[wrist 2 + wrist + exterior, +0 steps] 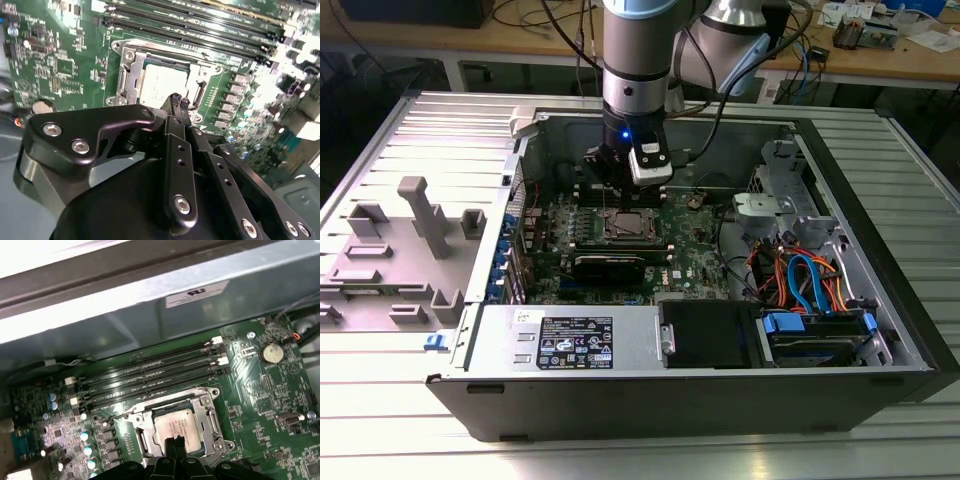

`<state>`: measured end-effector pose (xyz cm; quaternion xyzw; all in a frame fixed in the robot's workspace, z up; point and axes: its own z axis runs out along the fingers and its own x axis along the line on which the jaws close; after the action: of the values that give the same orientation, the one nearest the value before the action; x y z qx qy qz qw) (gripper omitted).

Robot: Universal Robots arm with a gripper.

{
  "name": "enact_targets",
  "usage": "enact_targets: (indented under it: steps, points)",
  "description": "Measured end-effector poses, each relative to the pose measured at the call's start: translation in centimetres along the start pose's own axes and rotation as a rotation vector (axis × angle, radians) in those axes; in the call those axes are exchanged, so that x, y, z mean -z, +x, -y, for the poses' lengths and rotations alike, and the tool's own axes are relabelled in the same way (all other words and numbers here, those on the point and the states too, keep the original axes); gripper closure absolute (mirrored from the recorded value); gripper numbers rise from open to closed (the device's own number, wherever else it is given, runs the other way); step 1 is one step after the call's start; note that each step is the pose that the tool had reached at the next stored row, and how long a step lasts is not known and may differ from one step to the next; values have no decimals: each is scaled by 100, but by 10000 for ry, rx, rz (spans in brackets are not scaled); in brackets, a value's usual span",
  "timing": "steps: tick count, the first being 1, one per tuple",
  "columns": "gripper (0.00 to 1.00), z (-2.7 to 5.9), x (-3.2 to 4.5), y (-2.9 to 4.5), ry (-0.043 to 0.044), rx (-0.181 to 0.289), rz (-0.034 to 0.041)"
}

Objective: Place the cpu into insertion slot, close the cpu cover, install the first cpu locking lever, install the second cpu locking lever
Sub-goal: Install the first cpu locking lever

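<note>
Both wrist views are showing me the cpu (172, 424) sitting in the insertion slot (220, 444), with the cpu cover (210, 420) framing it. In the exterior view the arm (635, 60) is partly hiding that. The gripper (179, 100) is hovering just above, fingertips pinched narrow, holding nothing.

The cpu (174, 426) is a flat square chip with a dull silver-grey top. It lies level inside the insertion slot (625, 226), a square socket with a silver metal rim set into the green circuit board (695, 255). In the exterior view the socket sits at about 9 o'clock from the middle of the open computer case (670, 400). The cpu cover (132, 70) is a thin silver frame with a large window. In both wrist views it lies flat over the socket, and the chip's top shows through the window.
</note>
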<state>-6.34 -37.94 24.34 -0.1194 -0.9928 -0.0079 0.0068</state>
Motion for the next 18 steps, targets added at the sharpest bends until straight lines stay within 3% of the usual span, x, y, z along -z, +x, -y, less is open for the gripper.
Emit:
enact_targets:
  steps: [4,6,9,18]
  points:
    - [89,0,0,0,15,921,-13]
    - [89,0,0,0,28,1776,-25]
    - [89,0,0,1,37,2308,-32]
    - [89,29,-1,119,38,2433,-34]
